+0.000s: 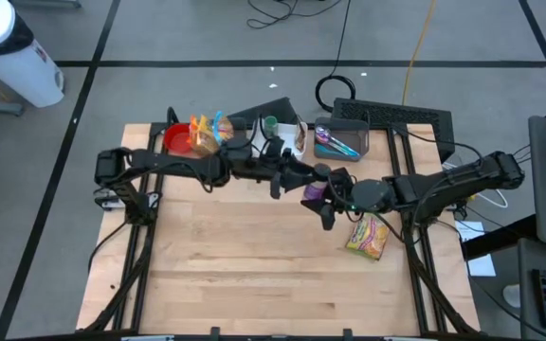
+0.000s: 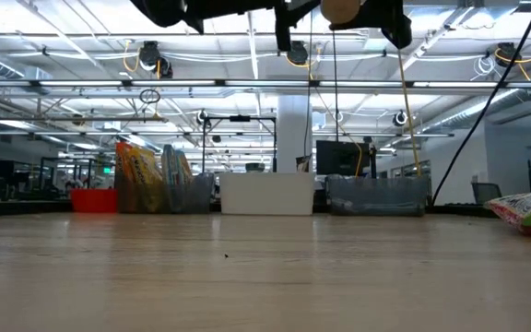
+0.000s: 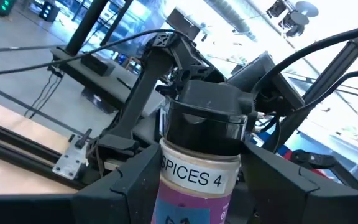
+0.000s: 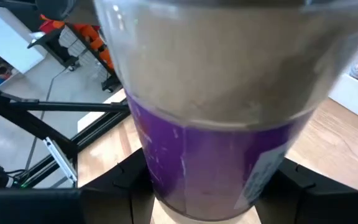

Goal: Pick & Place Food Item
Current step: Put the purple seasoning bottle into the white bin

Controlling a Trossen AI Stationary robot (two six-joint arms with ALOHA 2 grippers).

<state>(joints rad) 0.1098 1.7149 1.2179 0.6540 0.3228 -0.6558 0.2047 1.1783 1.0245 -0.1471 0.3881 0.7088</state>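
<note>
Spice jar held in mid-air by the right gripper, above table centre-right.

High view: left gripper (image 1: 303, 180) and right gripper (image 1: 328, 197) meet at about 1 o'clock from table (image 1: 254, 265) centre, with the purple-labelled spice jar (image 1: 313, 192) between them; a yellow snack bag (image 1: 369, 237) lies at 4 o'clock of the jar. Bins stand along the 12 o'clock edge. Low view: both arms are high above the table; snack bag (image 2: 528, 210) at 3 o'clock. Left wrist view: fingers (image 3: 132, 186) part open on both sides of the jar (image 3: 197, 168), labelled "SPICES 4", black cap up. Right wrist view: the jar (image 4: 219, 124) fills the frame, pressed between the right fingers (image 4: 114, 193).
</note>
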